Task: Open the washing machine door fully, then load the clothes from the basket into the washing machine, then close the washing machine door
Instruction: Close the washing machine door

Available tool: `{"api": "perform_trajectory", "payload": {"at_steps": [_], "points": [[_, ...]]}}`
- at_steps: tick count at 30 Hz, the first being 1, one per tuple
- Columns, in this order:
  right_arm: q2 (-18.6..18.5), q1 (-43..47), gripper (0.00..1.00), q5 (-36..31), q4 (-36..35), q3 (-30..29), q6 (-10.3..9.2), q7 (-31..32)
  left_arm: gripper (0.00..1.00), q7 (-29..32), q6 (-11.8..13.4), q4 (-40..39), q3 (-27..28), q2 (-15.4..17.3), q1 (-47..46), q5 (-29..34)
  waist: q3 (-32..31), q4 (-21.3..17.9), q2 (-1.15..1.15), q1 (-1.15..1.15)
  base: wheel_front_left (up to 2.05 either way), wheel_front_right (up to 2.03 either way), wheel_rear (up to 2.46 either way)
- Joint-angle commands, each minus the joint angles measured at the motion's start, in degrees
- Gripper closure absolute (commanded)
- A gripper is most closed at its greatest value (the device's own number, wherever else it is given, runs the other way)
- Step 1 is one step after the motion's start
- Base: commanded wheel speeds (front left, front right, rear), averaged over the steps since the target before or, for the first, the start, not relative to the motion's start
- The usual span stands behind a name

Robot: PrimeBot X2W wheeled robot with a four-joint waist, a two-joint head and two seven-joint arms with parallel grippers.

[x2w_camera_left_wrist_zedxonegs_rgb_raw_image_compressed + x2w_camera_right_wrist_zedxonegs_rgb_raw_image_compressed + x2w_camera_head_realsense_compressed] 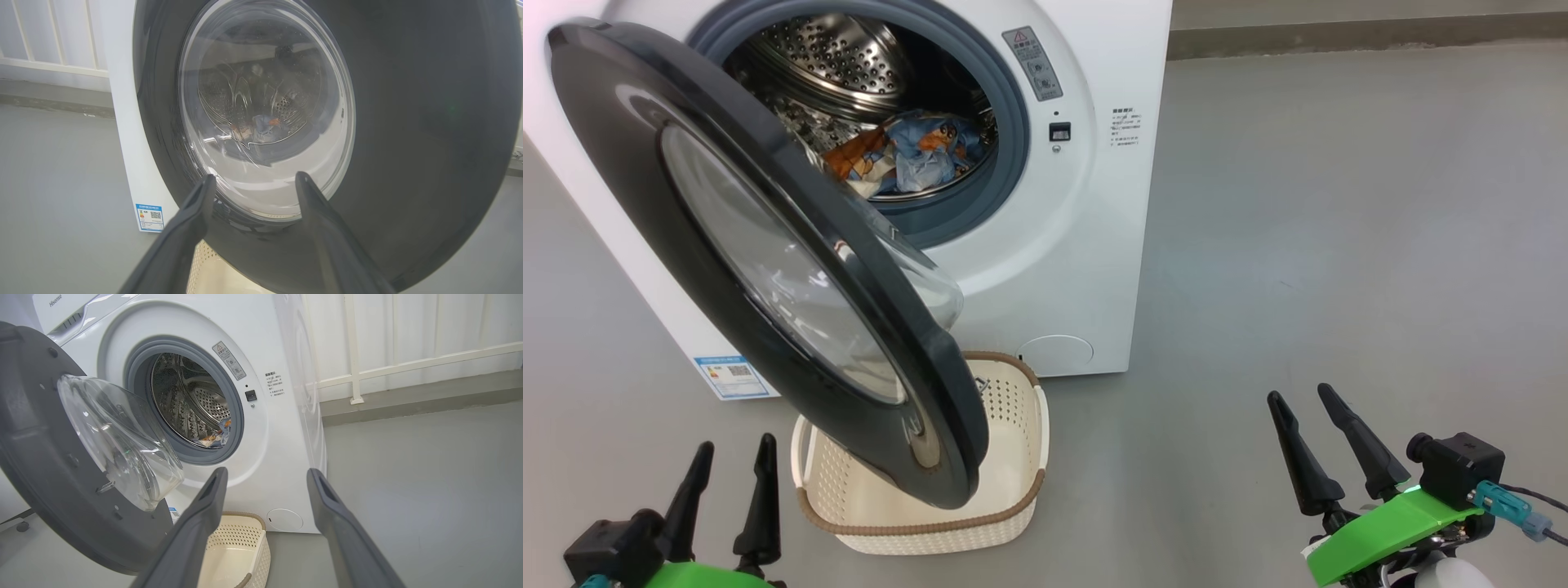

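The white washing machine point(1086, 245) stands ahead with its black-rimmed door point(727, 269) swung partly out over the basket point(1013, 425). Blue and orange clothes point(907, 155) lie inside the steel drum. The cream basket on the floor holds nothing that I can see. My left gripper point(734, 459) is open at the lower left, short of the door's outer face point(408, 122). My right gripper point(1301, 398) is open at the lower right, well away from the machine. In the right wrist view the door's glass bowl point(118, 437), the clothes point(216, 435) and the basket point(241, 547) show.
Grey floor point(1339, 245) spreads to the right of the machine. A blue label sticker point(730, 376) sits low on the washer's front. A white railing and wall point(408, 355) run behind the machine.
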Motion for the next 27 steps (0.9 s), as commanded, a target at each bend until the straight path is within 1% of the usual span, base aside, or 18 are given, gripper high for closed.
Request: {"api": "perform_trajectory", "payload": {"at_steps": [1,12,19,20,21,22,23,24,25,27], "points": [[-0.4,-1.7,0.0,-0.1,-1.3,0.9,0.08,-0.3,0.0,-0.8,-0.1,-1.1,2.0,1.1,-1.5,0.2,0.0,0.0,0.0,0.0,0.0,0.0,0.0],[-0.3,-1.4,0.0,-0.2,-1.6,0.2,0.08,-0.3,0.0,-0.8,-0.1,-1.1,1.5,1.4,-1.6,-0.3,0.2,0.3,0.0,0.0,0.0,0.0,0.0],[-0.2,-1.5,0.0,-0.4,-1.8,-0.3,0.08,-0.3,0.0,-0.8,-0.1,-0.8,1.2,1.7,-1.8,-0.6,0.4,1.9,0.0,0.0,0.0,0.0,0.0],[-0.3,-1.7,0.13,-0.3,-1.8,-0.2,0.08,-0.3,0.0,-0.8,-0.1,-0.8,1.1,1.7,-1.8,-0.6,0.5,2.3,0.0,0.0,0.0,0.0,0.0],[-0.3,-2.0,0.31,-0.3,-1.9,-0.2,0.08,-0.3,0.0,-0.8,-0.1,-0.7,1.0,1.8,-1.8,-0.7,0.5,2.7,0.0,0.0,0.0,0.0,0.0],[-0.4,-2.3,0.53,-0.2,-2.0,-0.2,0.08,-0.3,0.0,-0.8,-0.1,-0.7,0.9,1.9,-1.8,-0.9,0.5,3.2,0.0,0.0,0.0,0.0,0.0],[-0.4,-2.7,0.65,0.0,-2.1,-0.2,0.08,-0.3,0.0,-0.8,-0.1,-0.6,0.8,1.9,-1.8,-1.0,0.6,3.7,0.0,0.0,0.0,0.0,0.0],[-0.4,-3.1,0.93,0.3,-2.3,-0.2,0.08,-0.3,0.0,-0.8,-0.1,-0.5,0.7,1.9,-1.8,-1.1,0.6,4.2,0.0,0.0,0.0,0.0,0.0],[-0.4,-3.6,1.0,0.7,-2.6,-0.2,0.08,-0.3,0.0,-0.8,-0.1,-0.4,0.6,1.9,-1.8,-1.2,0.6,4.7,0.0,0.0,0.0,0.0,0.0],[-0.3,-4.5,1.0,1.8,-3.2,0.0,0.08,-0.3,0.0,-0.8,-0.2,-0.2,0.5,1.9,-1.9,-1.3,0.6,5.9,0.0,0.0,0.0,0.0,0.0]]}}
